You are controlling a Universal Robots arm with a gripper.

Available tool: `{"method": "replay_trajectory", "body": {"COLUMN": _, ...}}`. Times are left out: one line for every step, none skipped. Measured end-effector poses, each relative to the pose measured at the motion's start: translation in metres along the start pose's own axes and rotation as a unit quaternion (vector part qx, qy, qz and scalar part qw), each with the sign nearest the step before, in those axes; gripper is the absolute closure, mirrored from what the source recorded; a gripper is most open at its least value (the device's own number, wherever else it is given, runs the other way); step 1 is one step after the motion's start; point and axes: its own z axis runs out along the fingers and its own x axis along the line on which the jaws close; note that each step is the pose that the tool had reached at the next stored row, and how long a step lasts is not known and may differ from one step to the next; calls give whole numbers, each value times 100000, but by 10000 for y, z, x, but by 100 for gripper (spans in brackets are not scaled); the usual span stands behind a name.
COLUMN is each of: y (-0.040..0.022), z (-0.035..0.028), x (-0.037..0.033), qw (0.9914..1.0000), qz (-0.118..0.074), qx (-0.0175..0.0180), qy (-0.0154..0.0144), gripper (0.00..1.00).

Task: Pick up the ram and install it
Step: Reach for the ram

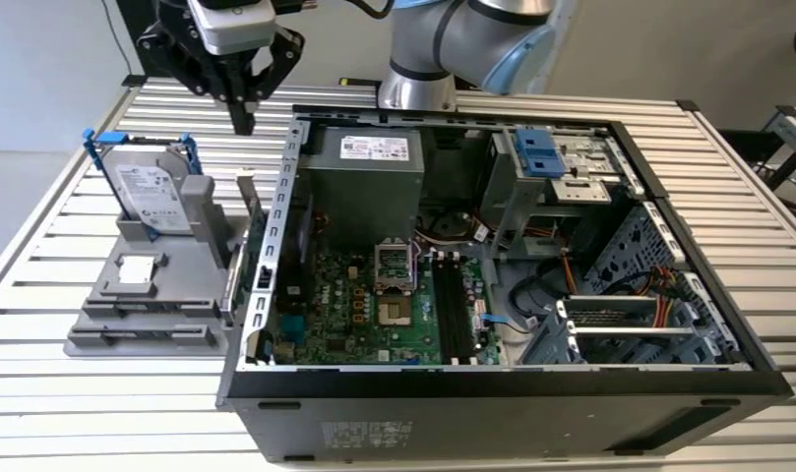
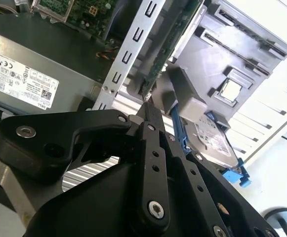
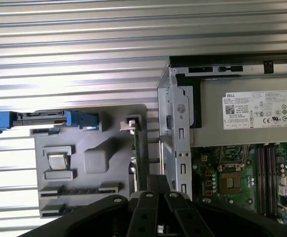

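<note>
Ram (image 1: 149,313) location: on edge in a long slot near the front of the grey holder (image 1: 90,346), at the exterior view's left. I judge this from the dark strip in that slot. Its long axis runs left to right, parallel to the hard drive (image 1: 149,187) standing behind it. My claw (image 1: 244,123) hangs further right and higher, over the upright card (image 1: 249,192) at the holder's back corner, well apart from the slot. My fingers are pressed together and grip nothing. Rightmost stands the open computer case (image 1: 503,379).
</note>
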Motion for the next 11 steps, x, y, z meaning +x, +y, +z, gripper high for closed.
{"method": "replay_trajectory", "body": {"y": -1, "z": 0, "x": 16, "qw": 100000, "qz": -3, "qx": -1, "qy": 1, "gripper": 100}}
{"method": "replay_trajectory", "body": {"y": -3, "z": -1, "x": 34, "qw": 100000, "qz": -6, "qx": -1, "qy": 0, "gripper": 100}}
{"method": "replay_trajectory", "body": {"y": -4, "z": -1, "x": 53, "qw": 100000, "qz": -6, "qx": -2, "qy": 1, "gripper": 100}}
{"method": "replay_trajectory", "body": {"y": -5, "z": -1, "x": 72, "qw": 100000, "qz": -7, "qx": -2, "qy": 0, "gripper": 100}}
{"method": "replay_trajectory", "body": {"y": -7, "z": -2, "x": 93, "qw": 100000, "qz": -8, "qx": -2, "qy": -1, "gripper": 100}}
{"method": "replay_trajectory", "body": {"y": -8, "z": -2, "x": 114, "qw": 100000, "qz": -3, "qx": -2, "qy": 0, "gripper": 100}}
{"method": "replay_trajectory", "body": {"y": -10, "z": -3, "x": 136, "qw": 100000, "qz": -3, "qx": -2, "qy": 0, "gripper": 100}}
{"method": "replay_trajectory", "body": {"y": -11, "z": -4, "x": 158, "qw": 100000, "qz": -4, "qx": 0, "qy": 2, "gripper": 100}}
{"method": "replay_trajectory", "body": {"y": -13, "z": -4, "x": 181, "qw": 100000, "qz": -1, "qx": 2, "qy": 2, "gripper": 100}}
{"method": "replay_trajectory", "body": {"y": -14, "z": -5, "x": 203, "qw": 100000, "qz": -3, "qx": 1, "qy": 2, "gripper": 100}}
{"method": "replay_trajectory", "body": {"y": -16, "z": -5, "x": 225, "qw": 100000, "qz": -3, "qx": -2, "qy": 0, "gripper": 100}}
